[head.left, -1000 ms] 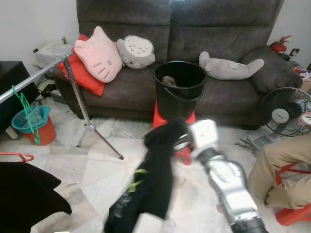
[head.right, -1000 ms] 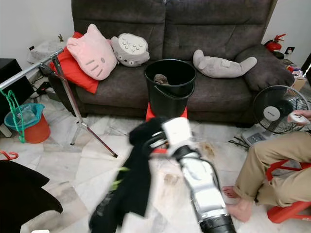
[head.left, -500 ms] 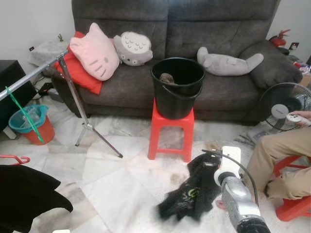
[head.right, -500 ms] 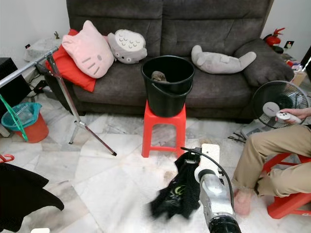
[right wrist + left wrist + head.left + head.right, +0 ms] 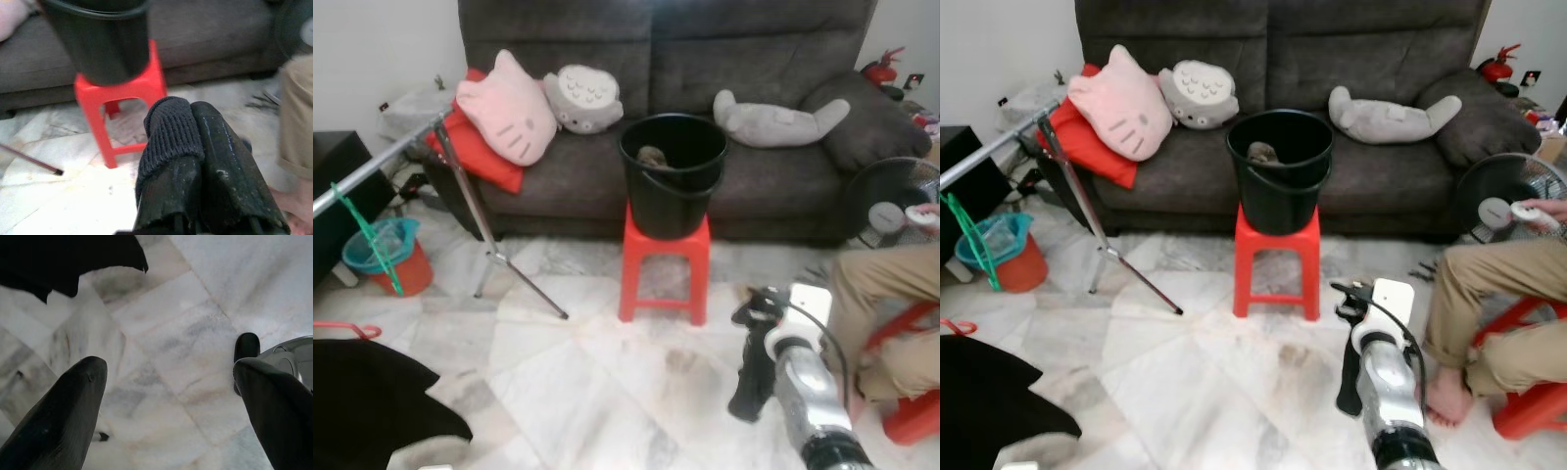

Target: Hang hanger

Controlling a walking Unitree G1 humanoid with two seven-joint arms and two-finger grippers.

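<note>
From the left eye view, a grey sofa [image 5: 656,59] spans the back of the room, carrying a pink cat cushion [image 5: 507,108], a grey round plush [image 5: 586,96] and a long grey plush [image 5: 781,101]. A black bucket [image 5: 673,176] stands on a red stool [image 5: 666,262] on the pale marble floor [image 5: 587,372]. At 9 o'clock a silver rail [image 5: 372,166] on a tripod leg carries a green hanger [image 5: 374,245], with an orange bin [image 5: 399,272] behind it. A red hanger [image 5: 347,328] holding a black garment [image 5: 372,411] lies at 7 o'clock. At 4 o'clock the right gripper [image 5: 749,372] points forward, its fingers together and sheathed in a dark knit sleeve.

In the right eye view, a seated person's trouser leg [image 5: 1489,284] and bare foot [image 5: 1447,397] are at 3 o'clock, beside a fan [image 5: 1498,201].

In the left wrist view, the left gripper [image 5: 171,416] hangs spread wide over the marble with nothing between its fingers; the black garment's edge lies beyond them.

In the right wrist view, the right gripper's fingers [image 5: 220,156] are pressed together, one covered by the ribbed dark sleeve [image 5: 168,142], aimed towards the stool and bucket.
</note>
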